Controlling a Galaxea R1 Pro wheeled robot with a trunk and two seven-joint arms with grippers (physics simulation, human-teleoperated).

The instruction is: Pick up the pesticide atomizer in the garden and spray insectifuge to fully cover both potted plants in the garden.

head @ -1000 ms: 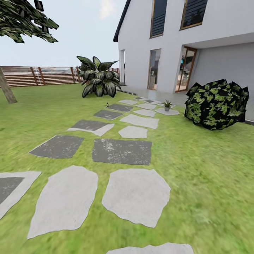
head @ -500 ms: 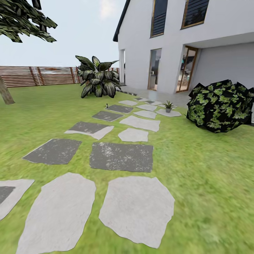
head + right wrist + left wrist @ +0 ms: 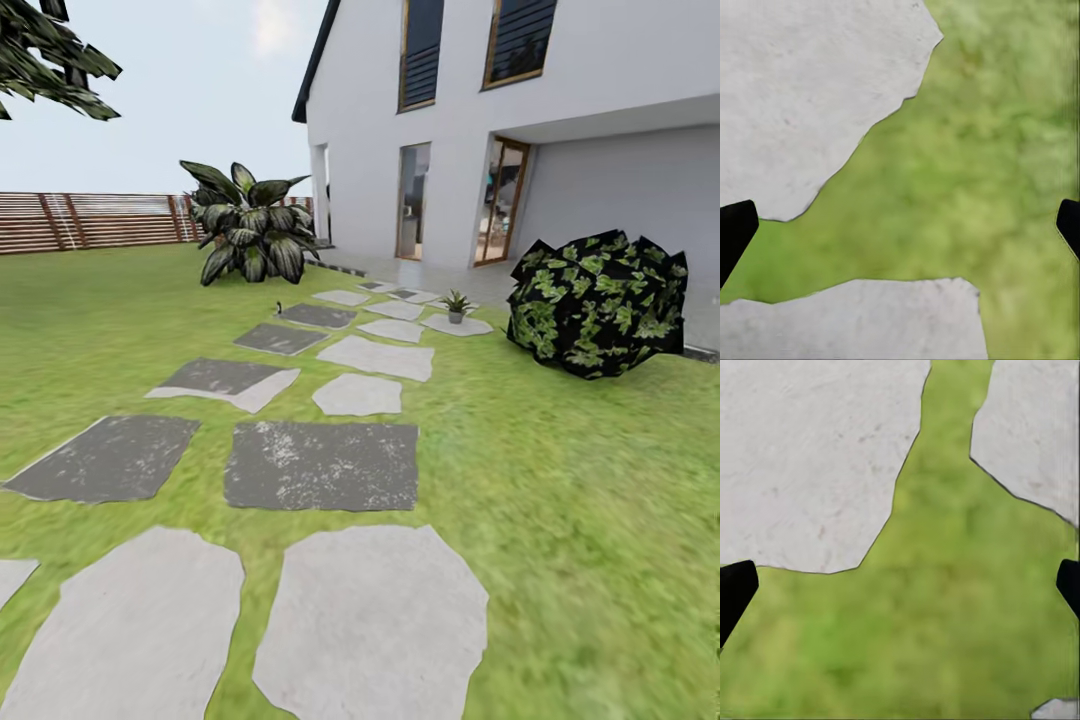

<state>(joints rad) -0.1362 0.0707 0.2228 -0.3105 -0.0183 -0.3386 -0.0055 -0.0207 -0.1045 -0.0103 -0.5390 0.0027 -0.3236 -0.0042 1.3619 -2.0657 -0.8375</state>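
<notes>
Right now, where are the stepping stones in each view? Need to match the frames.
Head view: stepping stones run from the bottom edge up the middle, dark and pale slabs, toward the potted plant near the house.
Left wrist view: two big pale slabs split by a strip of grass.
Right wrist view: two pale slabs with grass between and beside them.
Shared landmark: the lawn around the stones, also seen at and.

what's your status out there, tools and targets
Both tools open, empty, over lawn and paving stones. One potted plant far ahead on a pale stone; atomizer tiny beside the path. Path looks clear.
</notes>
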